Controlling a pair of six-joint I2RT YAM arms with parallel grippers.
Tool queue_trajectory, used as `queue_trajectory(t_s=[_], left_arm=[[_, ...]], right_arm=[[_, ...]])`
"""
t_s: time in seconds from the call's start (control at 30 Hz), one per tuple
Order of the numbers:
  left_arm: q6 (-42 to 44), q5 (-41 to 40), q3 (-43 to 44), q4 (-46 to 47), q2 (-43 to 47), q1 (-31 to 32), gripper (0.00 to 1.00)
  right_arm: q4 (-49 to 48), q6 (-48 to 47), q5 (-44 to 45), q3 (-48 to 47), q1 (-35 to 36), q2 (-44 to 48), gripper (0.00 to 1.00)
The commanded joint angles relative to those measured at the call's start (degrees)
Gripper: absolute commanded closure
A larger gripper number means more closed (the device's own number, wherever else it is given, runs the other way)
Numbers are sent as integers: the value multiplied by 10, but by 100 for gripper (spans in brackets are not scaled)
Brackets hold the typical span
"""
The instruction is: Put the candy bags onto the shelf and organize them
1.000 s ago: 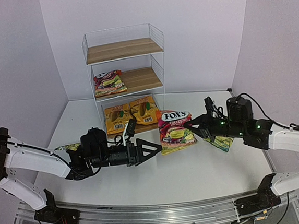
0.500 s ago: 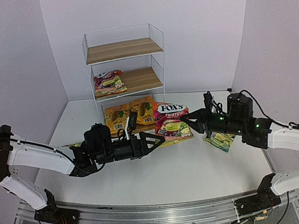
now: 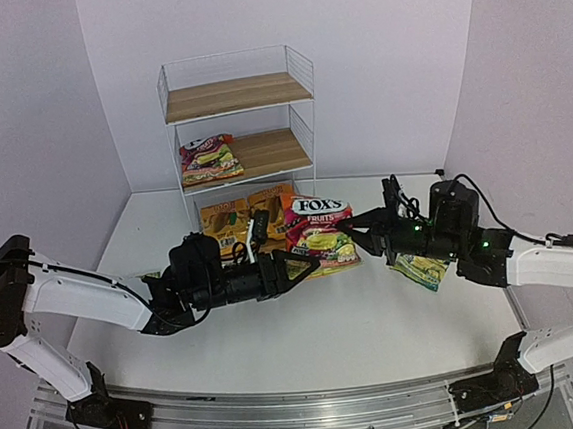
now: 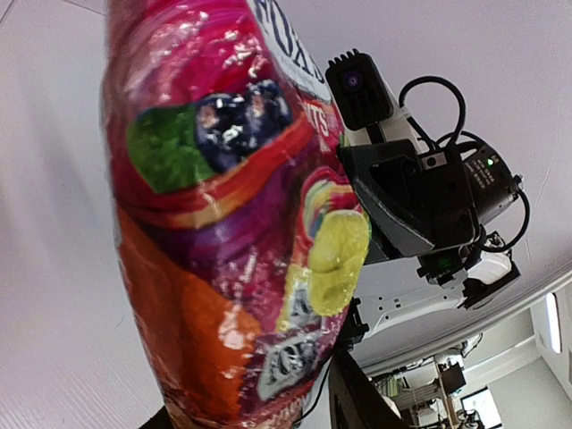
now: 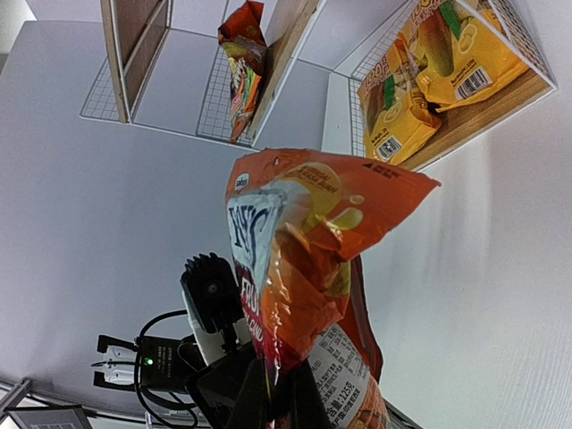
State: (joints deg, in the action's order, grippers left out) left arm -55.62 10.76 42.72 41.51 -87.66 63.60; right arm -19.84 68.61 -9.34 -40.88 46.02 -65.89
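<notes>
A red-magenta FOX'S candy bag (image 3: 320, 234) hangs in the air between the two arms, in front of the shelf (image 3: 236, 96). My right gripper (image 3: 353, 231) is shut on its right edge; in the right wrist view the fingers (image 5: 255, 398) pinch the bag (image 5: 304, 259) from below. My left gripper (image 3: 306, 263) reaches the bag's lower left edge. In the left wrist view the bag (image 4: 232, 223) fills the space between the jaws, with one finger (image 4: 362, 398) close beside it; whether the jaws press on it does not show.
A second red-magenta bag (image 3: 209, 158) lies on the middle board. Two yellow-orange bags (image 3: 225, 225) (image 3: 274, 211) stand on the bottom board. A green bag (image 3: 422, 268) lies on the table under my right arm. The top board is bare.
My right gripper has carried the FOX'S bag leftward toward the shelf. My left gripper has moved right to meet it, and its jaws have narrowed around the bag's lower edge.
</notes>
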Motion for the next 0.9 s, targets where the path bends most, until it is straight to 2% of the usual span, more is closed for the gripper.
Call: queue_trajectory(t_s=[0.0, 0.13, 0.2, 0.3, 0.37, 0.43, 0.5, 0.67, 0.87], left_arm=[[-1, -30, 20, 37, 16, 2, 72], [-1, -52, 22, 28, 25, 2, 92], [6, -65, 27, 17, 31, 2, 100], [33, -80, 44, -3, 43, 1, 100], [59, -83, 61, -20, 49, 1, 100], [87, -87, 84, -51, 54, 0, 100], [108, -90, 107, -76, 57, -3, 100], [128, -90, 134, -102, 60, -37, 100], [155, 10, 193, -123, 20, -111, 100]], right_arm=[[-49, 23, 6, -21, 5, 1, 100], [-45, 12, 7, -25, 4, 1, 99], [-32, 4, 9, -35, 5, -2, 91], [-3, -30, 11, -61, 5, -9, 72], [20, -56, 22, -75, 4, -11, 55], [48, -76, 50, -82, 4, -5, 32], [70, -93, 97, -81, 4, 9, 23], [145, -142, 279, -66, 4, 62, 17], [178, -187, 396, -37, 4, 101, 16]])
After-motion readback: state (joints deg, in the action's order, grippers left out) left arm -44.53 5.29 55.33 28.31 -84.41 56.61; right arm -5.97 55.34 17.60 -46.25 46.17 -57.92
